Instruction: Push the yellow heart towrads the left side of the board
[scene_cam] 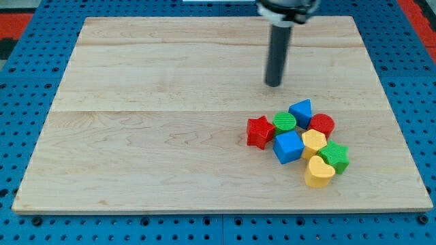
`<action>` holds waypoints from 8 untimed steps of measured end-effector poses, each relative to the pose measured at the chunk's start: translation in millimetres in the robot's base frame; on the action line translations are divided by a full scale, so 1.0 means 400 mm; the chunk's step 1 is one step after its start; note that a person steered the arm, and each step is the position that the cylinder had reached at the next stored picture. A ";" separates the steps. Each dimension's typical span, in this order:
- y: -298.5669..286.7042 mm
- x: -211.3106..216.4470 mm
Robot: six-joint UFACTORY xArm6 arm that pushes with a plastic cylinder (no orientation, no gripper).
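Observation:
The yellow heart (318, 171) lies at the bottom of a tight cluster of blocks at the view's lower right of the wooden board (157, 136). It touches a green star (335, 157) on its right and a yellow hexagon (313, 143) above it. My tip (274, 84) is above the cluster, toward the view's top, apart from every block, and nearest the green cylinder (285, 122).
The cluster also holds a red star (259, 131) at its left, a blue cube (288, 146), a blue triangular block (300, 110) and a red cylinder (322, 125). The board sits on a blue pegboard table (27, 68).

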State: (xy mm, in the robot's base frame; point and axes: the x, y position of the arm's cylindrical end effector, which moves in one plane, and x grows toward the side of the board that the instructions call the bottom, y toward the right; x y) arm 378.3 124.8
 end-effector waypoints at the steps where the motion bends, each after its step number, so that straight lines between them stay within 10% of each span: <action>1: 0.249 0.037; 4: 0.440 0.446; 8: -0.200 0.457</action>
State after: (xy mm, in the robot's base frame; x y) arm 561.0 44.9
